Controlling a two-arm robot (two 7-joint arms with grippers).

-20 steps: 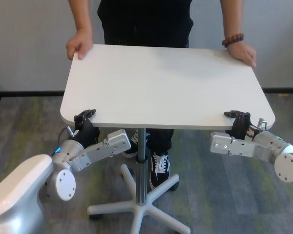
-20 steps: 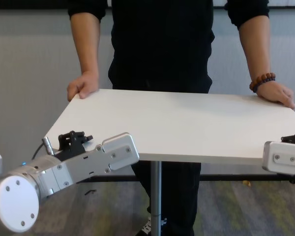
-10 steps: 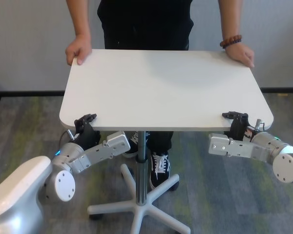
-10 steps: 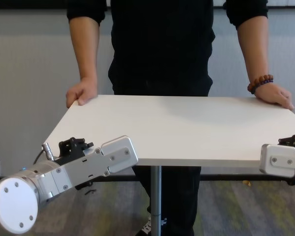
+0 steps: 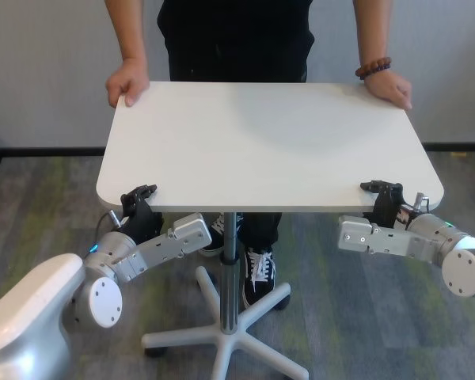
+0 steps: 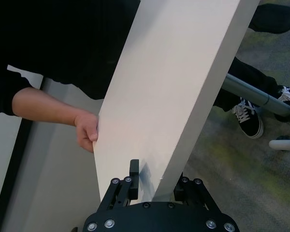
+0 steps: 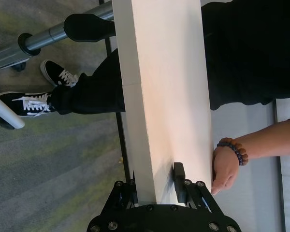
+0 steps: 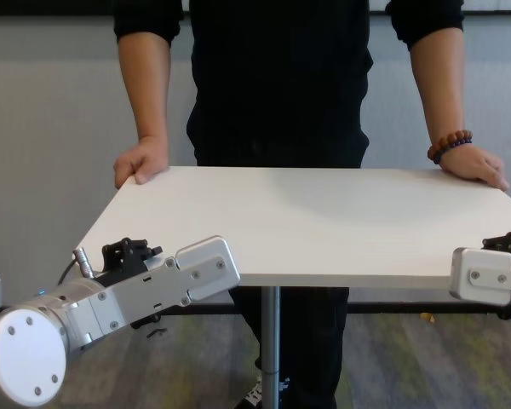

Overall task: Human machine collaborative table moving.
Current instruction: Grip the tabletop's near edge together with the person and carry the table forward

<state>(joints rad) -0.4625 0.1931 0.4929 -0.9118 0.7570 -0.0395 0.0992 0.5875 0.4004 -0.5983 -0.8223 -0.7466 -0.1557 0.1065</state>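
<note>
The table (image 5: 265, 146) is a white rectangular top held about level on a slim silver pole (image 5: 230, 269). The human (image 5: 237, 32), in black, stands at its far side with a hand (image 5: 128, 79) on each far corner; the other hand (image 5: 389, 85) has a beaded bracelet at the wrist. My left gripper (image 5: 138, 198) is shut on the near left edge of the table (image 6: 159, 96), one finger above and one below. My right gripper (image 5: 384, 194) clamps the near right edge of the table (image 7: 159, 96) the same way. In the chest view the left gripper (image 8: 129, 256) and right gripper (image 8: 507, 243) sit at the near corners.
The white star-shaped base (image 5: 229, 336) spreads over grey-green carpet beneath the top. The human's black sneakers (image 5: 259, 273) stand close to the pole. A grey wall with a dark baseboard (image 5: 39, 150) runs behind the human.
The tabletop has come from a slight tilt to level, its far edge now lower in the head view. The human's hands and both my grippers moved with it, still gripping.
</note>
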